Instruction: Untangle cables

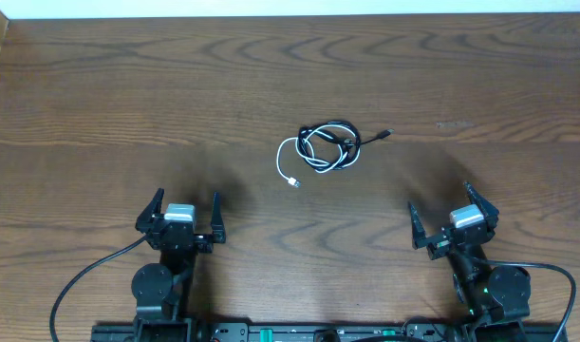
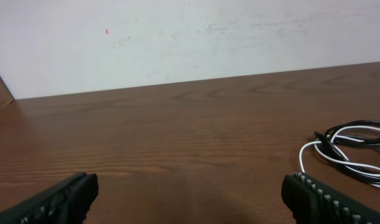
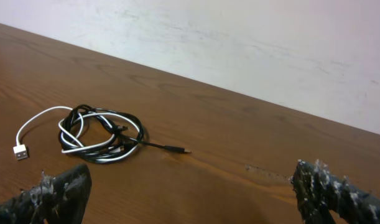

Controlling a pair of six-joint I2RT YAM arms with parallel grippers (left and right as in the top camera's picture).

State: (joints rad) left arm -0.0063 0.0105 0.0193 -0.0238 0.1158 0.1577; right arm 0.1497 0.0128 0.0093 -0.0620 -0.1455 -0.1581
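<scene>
two limp, light cables [image 1: 346,144] lie knotted on the tabletop [image 1: 128,95], well beyond left end effector [image 1: 185,205] and right end effector [image 1: 446,211], both wide open, empty; judged best gripped near the white plug [image 1: 292,182].

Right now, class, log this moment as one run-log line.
cables: tangled together | left gripper: open, empty | right gripper: open, empty | untangling: not begun
</scene>
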